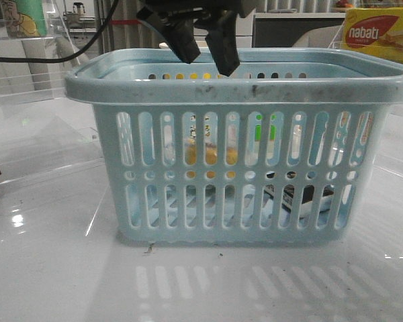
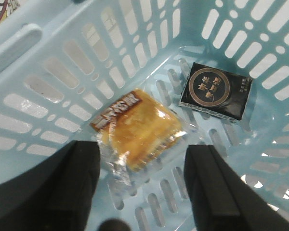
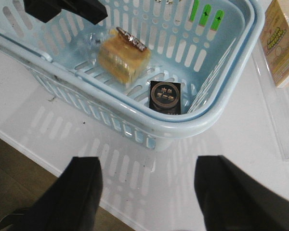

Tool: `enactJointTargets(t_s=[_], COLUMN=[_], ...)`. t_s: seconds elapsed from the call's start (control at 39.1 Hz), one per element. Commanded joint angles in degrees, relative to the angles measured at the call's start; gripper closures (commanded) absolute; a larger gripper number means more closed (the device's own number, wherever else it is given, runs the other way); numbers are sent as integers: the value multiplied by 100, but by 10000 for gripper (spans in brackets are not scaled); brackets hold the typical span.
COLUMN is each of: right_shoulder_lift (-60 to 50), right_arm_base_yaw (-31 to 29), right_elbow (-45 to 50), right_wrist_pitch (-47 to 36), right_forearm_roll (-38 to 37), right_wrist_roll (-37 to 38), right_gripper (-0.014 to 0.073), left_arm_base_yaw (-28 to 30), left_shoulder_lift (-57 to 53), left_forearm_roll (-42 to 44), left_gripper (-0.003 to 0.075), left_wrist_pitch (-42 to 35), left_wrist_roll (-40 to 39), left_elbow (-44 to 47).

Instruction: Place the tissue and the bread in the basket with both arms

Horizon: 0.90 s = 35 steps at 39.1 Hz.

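Note:
The light-blue basket (image 1: 242,86) stands in the middle of the table. The bread (image 2: 139,127), tan-yellow in a clear wrapper, is dropping toward the basket floor; it also shows in the right wrist view (image 3: 123,57) and through the slots in the front view (image 1: 208,154). The tissue (image 2: 216,90), a flat black pack, lies on the floor, apart from the bread. My left gripper (image 2: 142,192) is open and empty above the bread, at rim height (image 1: 208,62). My right gripper (image 3: 147,192) is open and empty, high over the table outside the basket.
A yellow-red nabati box (image 1: 379,33) stands behind the basket at the right, also in the right wrist view (image 3: 279,43). Clear plastic trays (image 1: 33,80) lie at the left. The table's edge (image 3: 29,149) runs near the right gripper.

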Motion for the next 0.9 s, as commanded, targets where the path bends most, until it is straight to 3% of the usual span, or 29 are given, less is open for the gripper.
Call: enactJointTargets(t_s=[0.0,0.41,0.87], right_shoulder_lift=[-25,-25,-25], right_arm_base_yaw=[-10,-10,-10], right_elbow=[-158,-158,-158], right_wrist_pitch=[-383,-383,-383], right_forearm_roll=[-30,-30,-30], right_wrist_roll=[-61,-61,-61], right_gripper=[70,70,70], left_arm_base_yaw=[-47,-47,-47], left_shoulder_lift=[-507,-1915,-4191], left_forearm_roll=[7,-87,-46], left_gripper=[264,265,265], left_wrist_pitch=[-163,434,135], left_wrist_roll=[-33,-43,-121], left_elbow=[-242,-137,1997])
